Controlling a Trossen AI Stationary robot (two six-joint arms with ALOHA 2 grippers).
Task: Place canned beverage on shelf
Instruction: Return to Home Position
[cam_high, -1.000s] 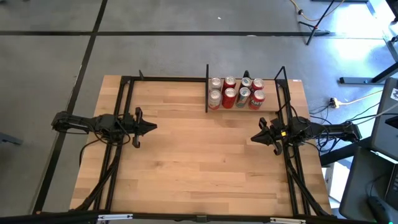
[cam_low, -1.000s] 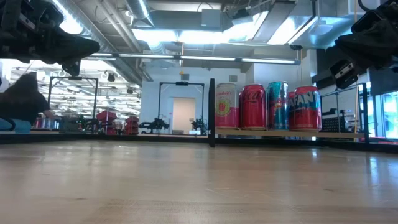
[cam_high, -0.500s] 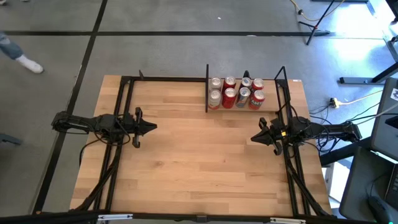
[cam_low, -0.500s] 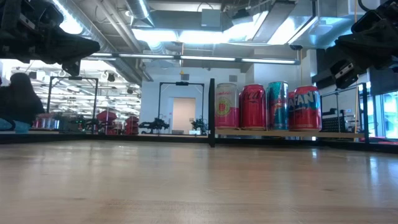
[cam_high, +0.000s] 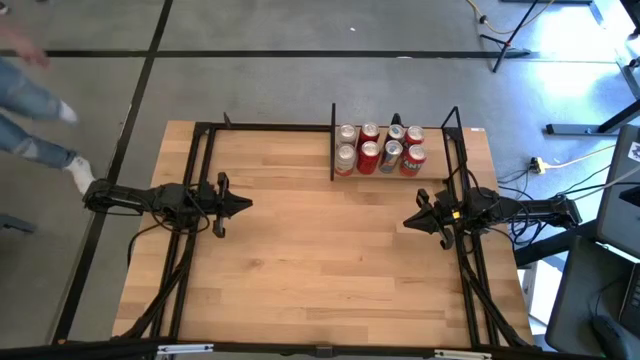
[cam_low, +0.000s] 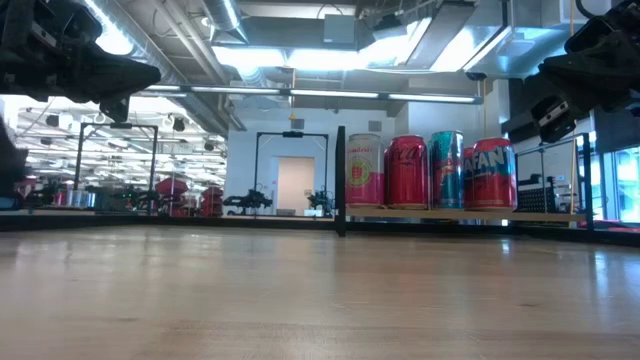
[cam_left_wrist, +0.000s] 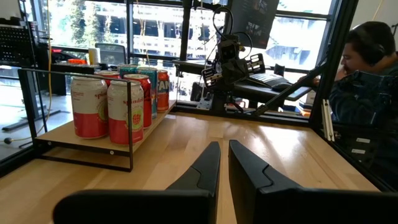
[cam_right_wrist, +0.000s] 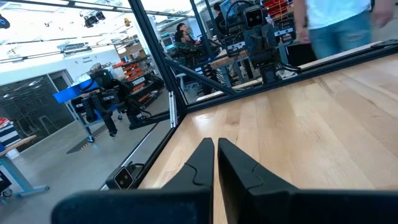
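Several beverage cans, red, pink-and-white and teal, stand upright in two rows on the shelf, a narrow wood ledge with black uprights at the table's far right. They show in the left wrist view too. My left gripper hovers at the table's left side, shut with nothing in it, pointing level toward the middle. My right gripper hovers at the right side, near of the shelf, also shut with nothing in it.
The butcher-block tabletop stretches between the two grippers. A black metal frame runs along the table's edges. A person walks on the floor beyond the far left corner. Another person sits beyond the near right corner.
Both arms and the cans have kept still. A person has come walking over the floor beyond the table's far left corner.
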